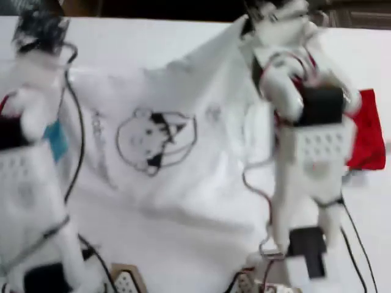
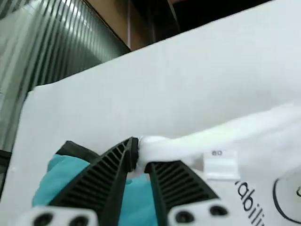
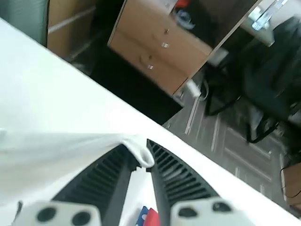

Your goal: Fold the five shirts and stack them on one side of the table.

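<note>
Left gripper (image 2: 140,162) is clamped on the white shirt (image 1: 183,183) near its collar label, and right gripper (image 3: 141,165) pinches another far edge. The shirt lies spread mid-table with its far side lifted. This looks like the first fold; next, both should carry that edge evenly toward the near hem. Four shirts counted: one white, one teal shirt (image 1: 58,139) beside the left arm, one red shirt (image 1: 368,131) right, one blue dotted shirt beside the red.

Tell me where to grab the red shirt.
Take the red shirt by its outer edge, from above: it seems to lie flat on the table, and the right arm, its pincer shut on the white shirt, covers the inner part.
</note>
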Robot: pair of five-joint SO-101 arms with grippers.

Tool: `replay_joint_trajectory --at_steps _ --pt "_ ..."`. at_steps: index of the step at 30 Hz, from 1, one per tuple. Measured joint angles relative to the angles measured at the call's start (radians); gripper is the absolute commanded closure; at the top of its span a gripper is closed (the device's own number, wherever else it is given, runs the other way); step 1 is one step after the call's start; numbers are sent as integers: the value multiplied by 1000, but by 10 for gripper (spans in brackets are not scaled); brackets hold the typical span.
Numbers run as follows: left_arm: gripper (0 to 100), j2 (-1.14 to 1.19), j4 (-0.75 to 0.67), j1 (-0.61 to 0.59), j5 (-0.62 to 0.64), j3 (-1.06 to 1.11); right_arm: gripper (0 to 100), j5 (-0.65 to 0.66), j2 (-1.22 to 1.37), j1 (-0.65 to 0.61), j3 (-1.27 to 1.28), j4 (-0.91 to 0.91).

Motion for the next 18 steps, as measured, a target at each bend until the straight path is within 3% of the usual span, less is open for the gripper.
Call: replay_joint_trajectory --at_steps 8,13,18 --pt "976 296 -166 64 -83 -21 977 57 250 11 -66 -129" --pt "976 463 -160 63 -86 -195 977 63 410 21 -230 -135" --pt "976 637 -58 72 -86 -437 977 63 534 48 -370 -94"
